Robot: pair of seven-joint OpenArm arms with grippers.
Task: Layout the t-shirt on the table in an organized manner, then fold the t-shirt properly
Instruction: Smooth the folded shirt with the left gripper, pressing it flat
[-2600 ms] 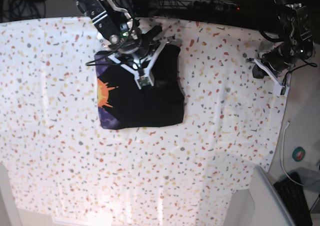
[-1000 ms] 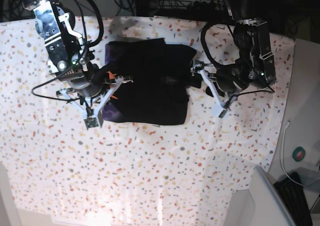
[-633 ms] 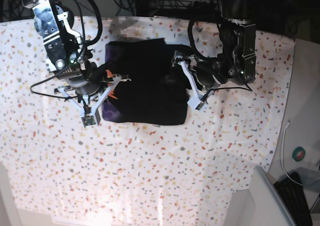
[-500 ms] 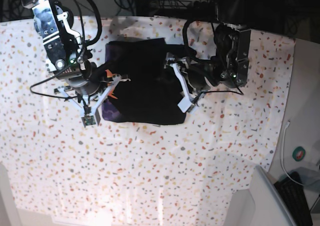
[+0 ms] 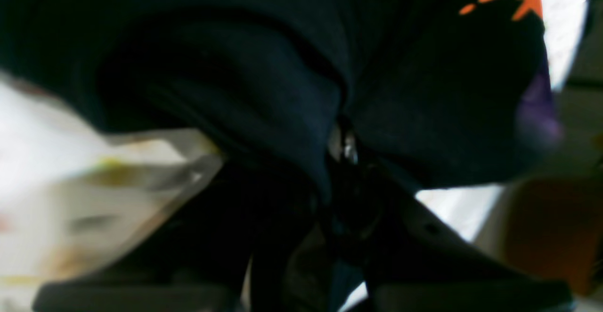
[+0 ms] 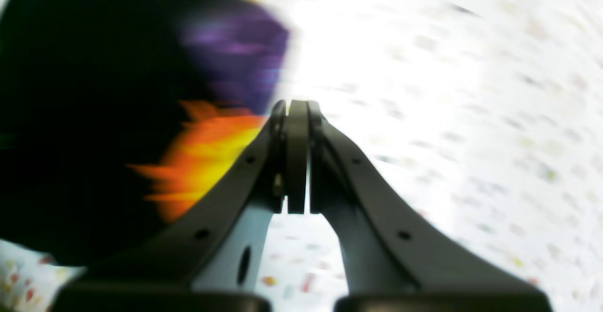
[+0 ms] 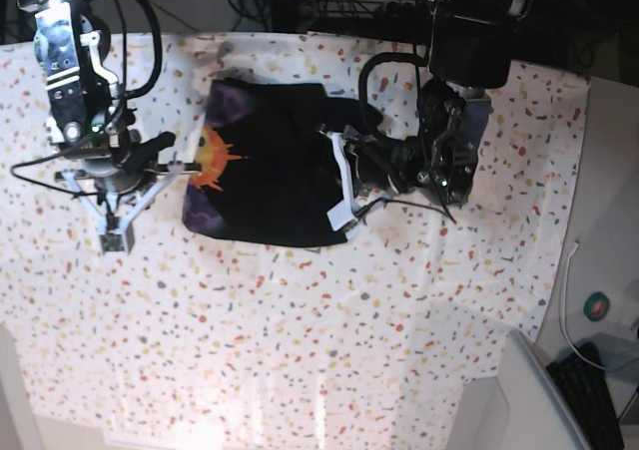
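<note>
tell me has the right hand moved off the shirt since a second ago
Yes. In the base view the right hand has backed toward the table's left edge and sits shut at the t-shirt's left edge, by the sunburst.

Black t-shirt (image 7: 275, 186), and at its nine o'clock edge an orange-and-yellow sunburst (image 7: 212, 158) flares over purple print (image 7: 202, 214). The table (image 7: 300, 340) is white, flecked all over in red, orange, yellow and grey. Both arms are black with pale grey-white finger frames
</note>
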